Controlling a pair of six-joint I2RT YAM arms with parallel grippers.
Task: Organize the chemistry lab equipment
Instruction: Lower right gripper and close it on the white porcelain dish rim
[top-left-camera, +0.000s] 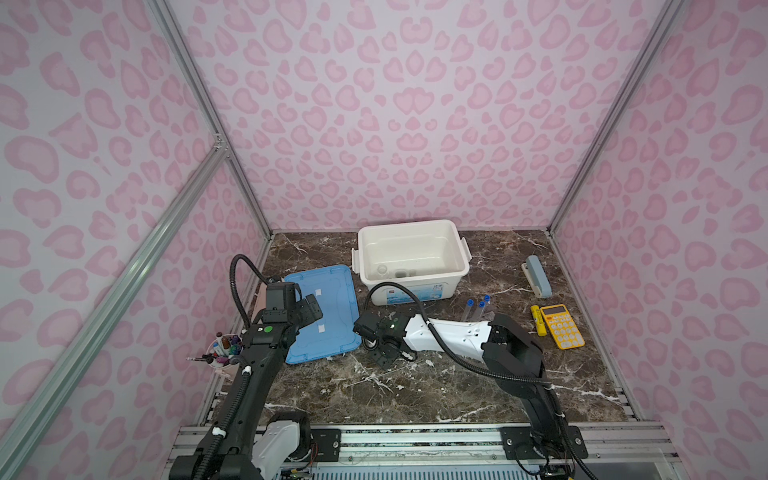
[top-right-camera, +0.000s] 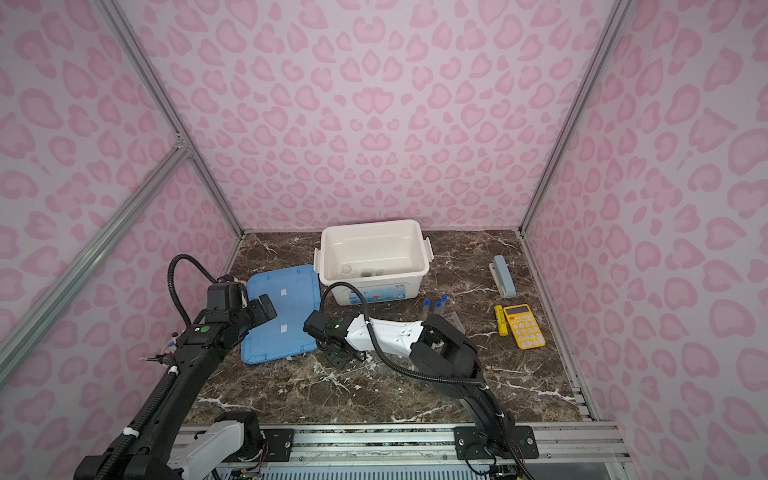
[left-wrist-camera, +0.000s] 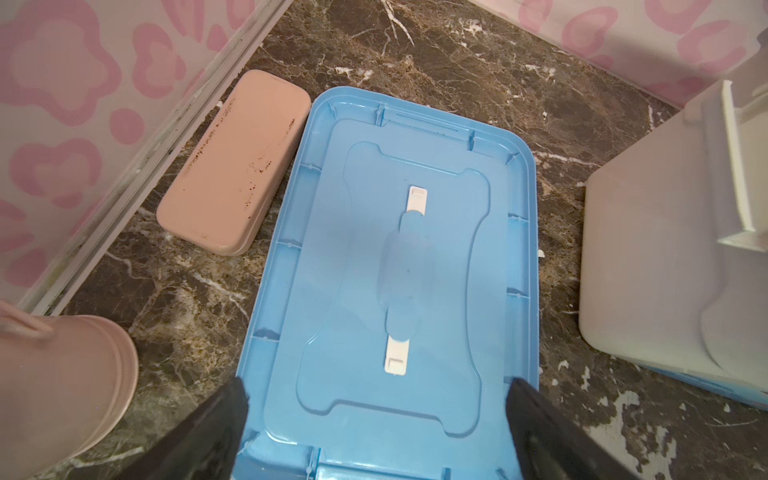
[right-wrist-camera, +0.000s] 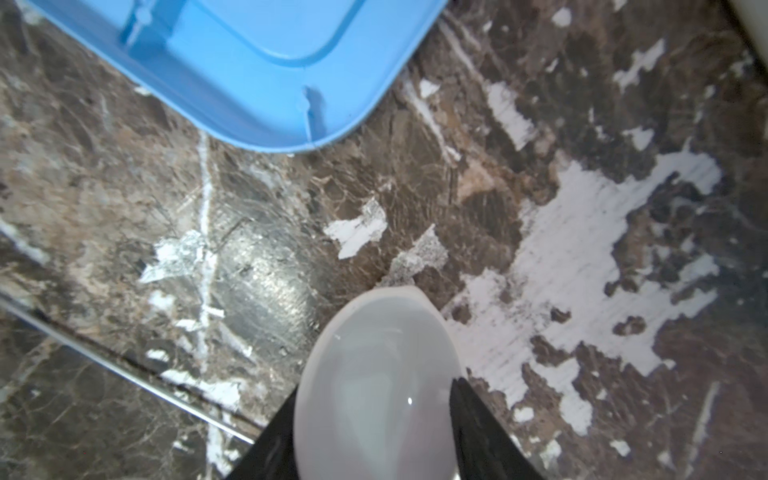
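Currently: white ceramic dish (right-wrist-camera: 380, 361) between fingers (right-wrist-camera: 478, 432) of right gripper (right-wrist-camera: 376, 386).
Lies near blue lid (right-wrist-camera: 249, 62) corner, over marble tabletop (right-wrist-camera: 498, 124); cannot tell whether clamped or merely bracketed. Left gripper (left-wrist-camera: 377, 384) wide apart, empty, above blue lid.

Probably a robot test booth rather than a real lab: pink patterned walls (top-left-camera: 415, 104) on metal framing (top-left-camera: 220, 141) behind the white tub (top-left-camera: 415, 243), marble-look tabletop (top-left-camera: 415, 395) under it, capped tubes (top-left-camera: 482, 305) beside it.
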